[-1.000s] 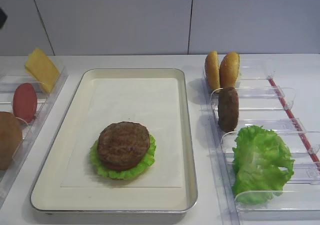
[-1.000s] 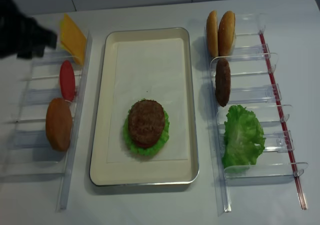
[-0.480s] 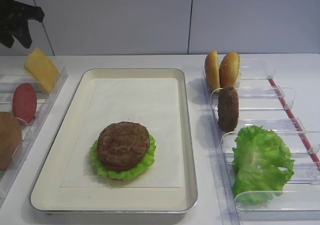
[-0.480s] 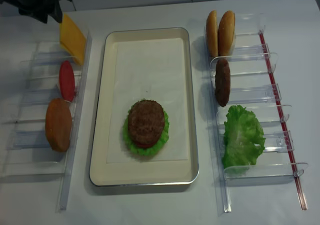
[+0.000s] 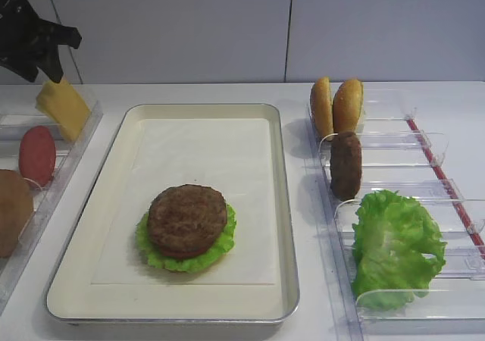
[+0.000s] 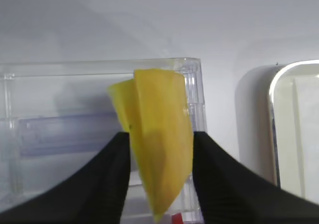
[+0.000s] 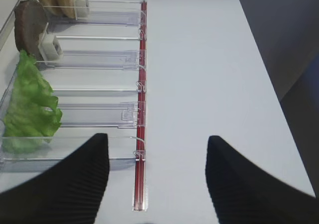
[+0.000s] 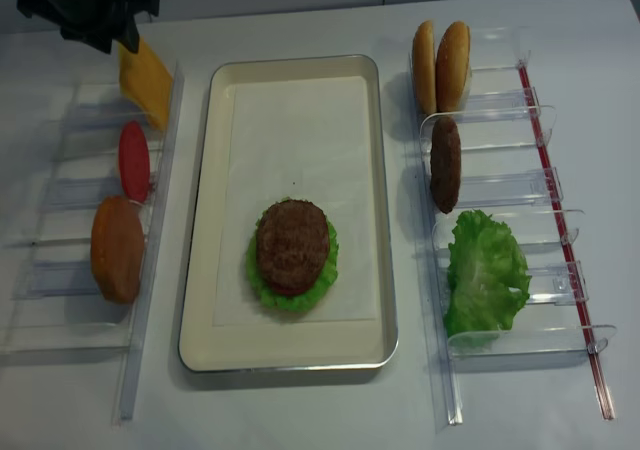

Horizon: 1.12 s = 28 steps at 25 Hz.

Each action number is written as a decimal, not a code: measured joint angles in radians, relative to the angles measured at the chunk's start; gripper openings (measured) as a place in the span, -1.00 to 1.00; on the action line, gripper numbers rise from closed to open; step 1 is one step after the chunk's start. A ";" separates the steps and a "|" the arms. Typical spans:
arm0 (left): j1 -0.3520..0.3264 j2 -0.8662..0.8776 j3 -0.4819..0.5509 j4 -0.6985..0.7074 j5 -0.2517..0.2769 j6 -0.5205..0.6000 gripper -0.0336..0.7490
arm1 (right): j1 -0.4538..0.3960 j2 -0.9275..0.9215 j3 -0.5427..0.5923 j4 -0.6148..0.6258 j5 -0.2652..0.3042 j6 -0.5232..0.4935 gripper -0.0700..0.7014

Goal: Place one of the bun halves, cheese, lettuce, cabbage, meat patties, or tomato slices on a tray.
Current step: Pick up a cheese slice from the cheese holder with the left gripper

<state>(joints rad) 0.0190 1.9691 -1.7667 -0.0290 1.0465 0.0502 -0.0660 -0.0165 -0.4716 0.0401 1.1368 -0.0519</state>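
Left gripper [image 6: 158,149] at 11 o'clock of the overhead view, fingers [image 6: 107,179] spread wide on either side of the cheese [image 6: 157,137], not clamped on it. Cheese leaning tilted in the far compartment of the left rack [image 8: 165,170]. Along the same rack toward 8 o'clock: red tomato slice [image 8: 134,160] upright, then a brown bun [image 8: 117,248]. Tray [image 8: 380,210] at centre, paper-lined; on it toward 6 o'clock, a meat patty [image 8: 292,245] lying flat on a lettuce leaf [image 8: 262,288]. Right rack [image 8: 495,185] at 3 o'clock: two bun halves [image 8: 441,65] standing on edge at the far end, second patty [image 8: 445,164] upright behind the next divider, loose lettuce [image 8: 485,270] in the near compartments. Right gripper [image 7: 157,179] in front of that rack's near end, jaws apart, holding nothing.
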 joint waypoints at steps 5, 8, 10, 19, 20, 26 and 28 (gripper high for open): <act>0.000 0.034 -0.002 -0.028 -0.010 0.020 -0.18 | 0.000 0.000 0.000 0.000 0.000 0.002 0.33; 0.000 0.046 -0.002 -0.031 -0.015 0.022 -0.18 | 0.000 0.000 0.000 0.000 0.000 0.002 0.33; 0.000 0.050 -0.002 -0.031 -0.017 0.022 -0.19 | 0.000 0.000 0.000 0.000 0.000 0.002 0.33; 0.000 0.053 -0.018 -0.031 0.003 0.024 -0.94 | 0.000 0.000 0.000 0.000 0.000 0.002 0.33; 0.000 0.053 -0.034 -0.031 0.017 0.026 -0.94 | 0.000 0.000 0.000 0.000 0.000 0.002 0.33; 0.000 0.026 -0.171 -0.047 0.166 0.030 -0.95 | 0.000 0.000 0.000 0.000 0.002 0.002 0.33; 0.000 -0.001 -0.188 -0.078 0.182 0.030 -0.95 | 0.000 0.000 0.000 0.000 0.002 0.002 0.33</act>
<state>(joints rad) 0.0190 1.9685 -1.9549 -0.1072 1.2288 0.0800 -0.0660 -0.0165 -0.4716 0.0401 1.1385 -0.0497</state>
